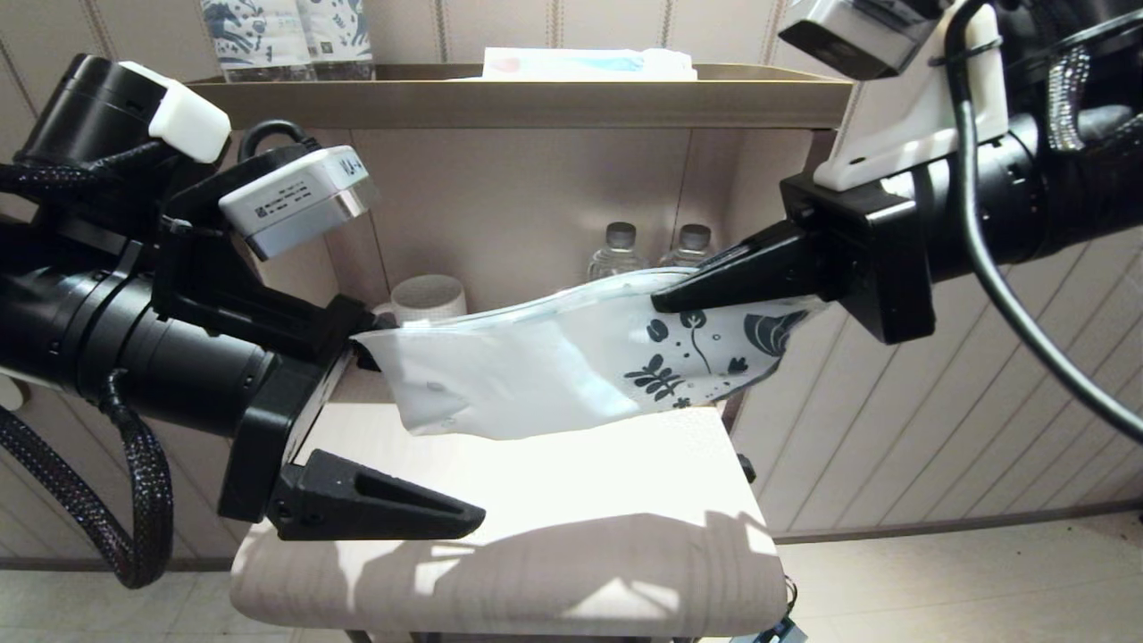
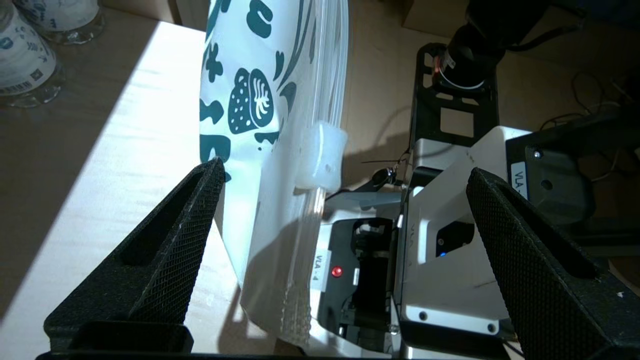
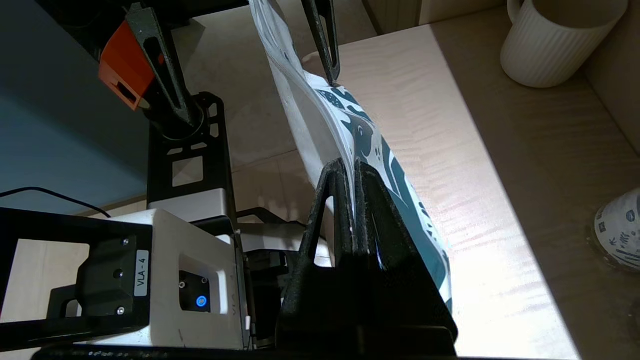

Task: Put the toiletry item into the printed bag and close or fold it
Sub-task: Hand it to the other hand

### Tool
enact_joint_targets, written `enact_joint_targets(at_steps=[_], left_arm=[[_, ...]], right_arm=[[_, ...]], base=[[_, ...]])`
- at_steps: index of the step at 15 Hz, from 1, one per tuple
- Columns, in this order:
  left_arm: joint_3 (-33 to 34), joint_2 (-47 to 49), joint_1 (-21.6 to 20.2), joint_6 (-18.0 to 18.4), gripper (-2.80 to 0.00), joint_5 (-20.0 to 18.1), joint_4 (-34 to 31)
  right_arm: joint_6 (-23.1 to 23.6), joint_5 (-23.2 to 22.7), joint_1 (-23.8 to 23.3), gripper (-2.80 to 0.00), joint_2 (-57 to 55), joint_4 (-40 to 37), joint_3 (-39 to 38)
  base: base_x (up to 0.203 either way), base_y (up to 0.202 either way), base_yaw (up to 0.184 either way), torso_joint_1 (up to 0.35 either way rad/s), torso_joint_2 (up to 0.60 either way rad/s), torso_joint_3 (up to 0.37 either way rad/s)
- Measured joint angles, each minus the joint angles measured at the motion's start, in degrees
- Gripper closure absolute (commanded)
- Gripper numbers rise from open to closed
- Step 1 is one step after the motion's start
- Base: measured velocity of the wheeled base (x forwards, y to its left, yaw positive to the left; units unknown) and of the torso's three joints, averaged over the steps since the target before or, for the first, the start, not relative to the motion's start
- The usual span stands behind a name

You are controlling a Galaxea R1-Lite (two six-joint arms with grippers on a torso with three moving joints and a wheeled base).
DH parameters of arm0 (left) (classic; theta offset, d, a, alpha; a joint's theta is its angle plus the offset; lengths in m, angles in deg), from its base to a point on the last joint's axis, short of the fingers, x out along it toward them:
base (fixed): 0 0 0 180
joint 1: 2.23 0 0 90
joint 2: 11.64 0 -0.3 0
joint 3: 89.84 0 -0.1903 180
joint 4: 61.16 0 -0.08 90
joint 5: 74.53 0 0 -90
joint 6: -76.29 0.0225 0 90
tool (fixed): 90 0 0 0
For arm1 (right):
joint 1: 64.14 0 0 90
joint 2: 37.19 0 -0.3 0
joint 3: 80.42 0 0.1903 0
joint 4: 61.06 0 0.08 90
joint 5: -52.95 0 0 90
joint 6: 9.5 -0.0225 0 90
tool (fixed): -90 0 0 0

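The printed bag (image 1: 545,366), white with dark blue leaves at one end, hangs stretched above the table. My right gripper (image 1: 665,302) is shut on its printed end; in the right wrist view the fingers (image 3: 367,200) pinch the bag's edge (image 3: 360,135). My left gripper (image 1: 420,429) is open at the bag's plain end, one finger below the bag and the other behind it. In the left wrist view the bag (image 2: 270,150) hangs between the spread fingers, close to one finger (image 2: 165,240), with its white zip slider (image 2: 322,157) showing. The toothbrush is not visible in any view.
A pale table (image 1: 580,536) lies under the bag. Behind it stand a ribbed white mug (image 1: 429,299) and two water bottles (image 1: 616,250). The shelf (image 1: 536,103) above carries blue-patterned packages (image 1: 286,36) and a flat packet (image 1: 589,64).
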Motion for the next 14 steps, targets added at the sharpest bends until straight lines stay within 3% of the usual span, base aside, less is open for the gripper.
enact_joint_targets(at_steps=[4,5,6,14], left_arm=[[-0.85,0.0,-0.13,-0.39,-2.8,-0.69,1.51],[-0.96,0.02,-0.14,-0.39,-0.14,-0.78,2.02],[-0.96,0.05,-0.15,-0.45,0.0,-0.8,2.36],[0.44,-0.17,-0.13,-0.78,0.0,-1.64,3.74]], right_arm=[[0.0,0.0,0.05,0.0,0.36,-0.02,-0.38],[0.0,0.0,0.13,0.0,0.43,0.0,-0.44],[0.0,0.0,0.19,0.0,0.5,-0.02,-0.6],[0.02,0.01,0.35,0.0,0.59,-0.04,-0.74]], base=[[0.0,0.0,0.0,0.0,0.0,0.0],[0.0,0.0,0.0,0.0,0.0,0.0],[0.0,0.0,0.0,0.0,0.0,0.0],[0.0,0.0,0.0,0.0,0.0,0.0]])
